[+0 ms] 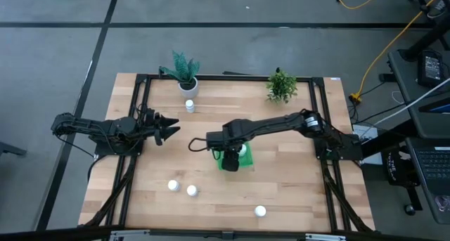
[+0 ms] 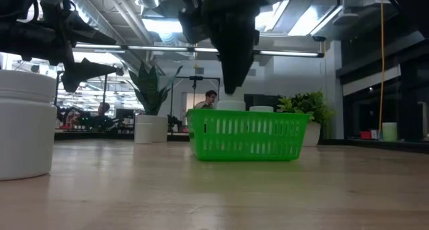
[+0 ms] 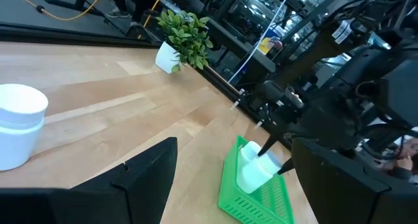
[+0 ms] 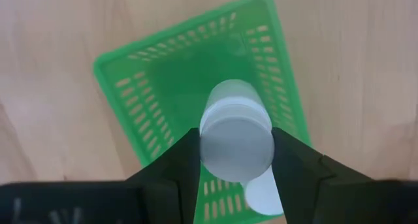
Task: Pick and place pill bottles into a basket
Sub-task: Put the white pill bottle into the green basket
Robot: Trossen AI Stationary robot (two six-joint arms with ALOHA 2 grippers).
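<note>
The green basket (image 1: 239, 162) stands at the table's middle and also shows in the low view (image 2: 248, 136). My right gripper (image 4: 235, 149) hangs over it, pointing down, shut on a white pill bottle (image 4: 235, 129). A second bottle (image 4: 262, 195) stands in the basket beside it. Other bottles stand on the table: one by the plant pot (image 1: 190, 105), two near the front left (image 1: 173, 185) (image 1: 191, 190), and one at the front (image 1: 260, 211). My left gripper (image 1: 169, 131) is open and empty, above the table's left part. My right gripper pinches the bottle's round cap (image 4: 208, 142) by its sides between the two fingers (image 4: 186, 162). The fingers come from above, pointing down. The bottle stays upright, its lower part inside the basket (image 2: 231, 104); whether it stands on the basket's floor I cannot tell.
Two potted plants stand at the far edge, one in a white pot (image 1: 187, 83) and one at the far right (image 1: 281, 86). A black frame (image 1: 140, 114) runs along the table's sides. A bottle stands close to the low camera (image 2: 23, 123).
</note>
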